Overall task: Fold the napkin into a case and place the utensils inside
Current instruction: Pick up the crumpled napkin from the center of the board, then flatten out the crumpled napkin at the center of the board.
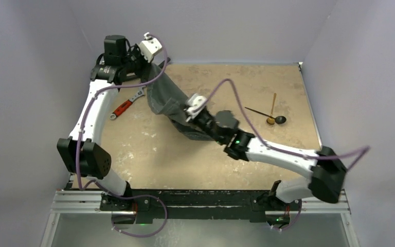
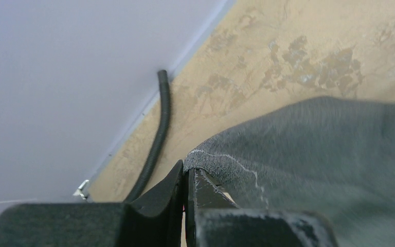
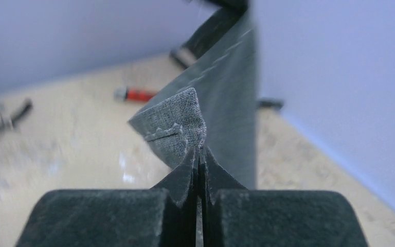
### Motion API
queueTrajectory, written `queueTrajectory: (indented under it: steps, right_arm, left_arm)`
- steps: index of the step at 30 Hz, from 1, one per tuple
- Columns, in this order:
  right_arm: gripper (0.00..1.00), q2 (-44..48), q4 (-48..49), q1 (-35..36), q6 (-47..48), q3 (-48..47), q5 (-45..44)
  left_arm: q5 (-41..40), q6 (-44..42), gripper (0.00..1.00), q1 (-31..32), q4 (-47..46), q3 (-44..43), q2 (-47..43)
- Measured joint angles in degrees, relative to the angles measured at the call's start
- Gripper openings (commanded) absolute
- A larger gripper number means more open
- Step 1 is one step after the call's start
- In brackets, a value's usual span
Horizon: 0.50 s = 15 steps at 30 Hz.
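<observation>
Left claw (image 2: 186, 172): jaws pinched tight on a hemmed corner of the napkin (image 2: 329, 154), pale stitch line running right up to the tips. Right claw (image 3: 199, 152): also fully closed, nipping a small peak of grey cloth with the hem stitching just above the tips.

Napkin position, top view: lifted off the desk (image 1: 185, 159) for most of its length, strung as a sagging band from the left claw (image 1: 153, 60) at about 11 o'clock down to the right claw (image 1: 193, 110) near the centre. Its lower fold seems to brush the surface by the right claw; contact can't be confirmed.

Utensils: black spoon (image 1: 265, 114) and gold utensil (image 1: 273, 105) lie crossed in a narrow V at about 3 o'clock, bowls touching or nearly so, well apart from the cloth. Neither is held.

Step in hand, by my reading: the folding stage, early. Two corners are gripped and the cloth raised, but no case shape is formed yet and the utensil placement hasn't begun.

Next move likely calls for:
- keeping both pinches firm so the hem doesn't slip
- carrying the two held corners together and laying them down so the edges line up
- releasing only once the cloth lies flat

Other items: red-handled wrench (image 1: 125, 107) at 9 to 10 o'clock, beside the napkin's left edge; black hose (image 2: 159, 128) along the base of the wall in the left wrist view.

Writing: no brand, label or text readable in any view.
</observation>
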<state>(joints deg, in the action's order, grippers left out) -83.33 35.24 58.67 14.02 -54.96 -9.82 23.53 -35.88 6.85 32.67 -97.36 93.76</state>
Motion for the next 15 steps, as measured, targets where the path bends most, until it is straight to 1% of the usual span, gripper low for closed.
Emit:
queueTrajectory:
  steps: [5,9,12,15]
  right_arm:
    - [0.0,19.41,-0.04,-0.13,-3.39,1.07,-2.97]
    - [0.0,30.82,-3.52,-0.13,-6.38,1.31,-4.55]
    - [0.0,37.07,-6.95,-0.13,-8.26,1.29,-5.64]
    - [0.0,40.92,-11.63,-0.13,-9.66,-0.66,-6.03]
  left_arm:
    - [-0.42,0.79,0.0,0.0,3.1,-3.85,-6.54]
    - [-0.42,0.98,0.0,0.02,6.14,-8.66,-12.26]
    - [-0.63,1.33,0.0,0.02,8.07,-12.37,-16.87]
    - [-1.11,1.6,0.0,0.02,10.16,-16.7,-20.33]
